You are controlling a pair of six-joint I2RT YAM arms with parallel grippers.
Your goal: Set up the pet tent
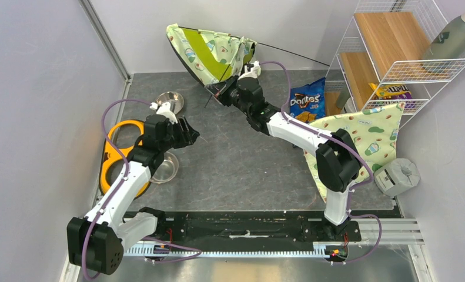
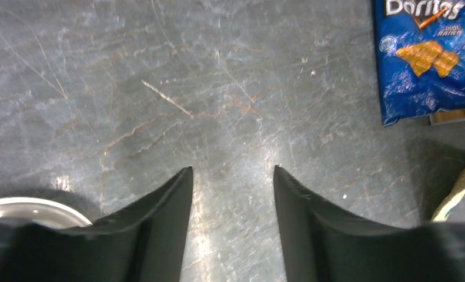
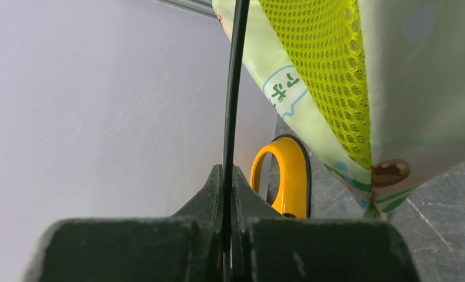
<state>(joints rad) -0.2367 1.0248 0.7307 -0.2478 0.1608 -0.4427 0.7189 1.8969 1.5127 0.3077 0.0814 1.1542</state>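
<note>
The pet tent [image 1: 209, 50], cream-green avocado print with a lime-green panel, stands tilted and half collapsed at the back of the table. Its lime mesh [image 3: 321, 70] fills the upper right of the right wrist view. My right gripper [image 1: 223, 89] is at the tent's lower edge, shut on a thin black tent pole [image 3: 234, 88] that runs up between its jaws. A second black pole [image 1: 294, 54] sticks out to the right of the tent. My left gripper [image 1: 191, 134] is open and empty above bare table [image 2: 230, 117], left of centre and apart from the tent.
A flat avocado-print pad [image 1: 365, 138] leans at the right by a white wire rack [image 1: 406, 53]. A Doritos bag [image 1: 306, 100] lies beside it. Two steel bowls [image 1: 171, 101] and a yellow bowl holder [image 1: 121, 150] sit at the left. A grey roll [image 1: 399, 175] is at the right.
</note>
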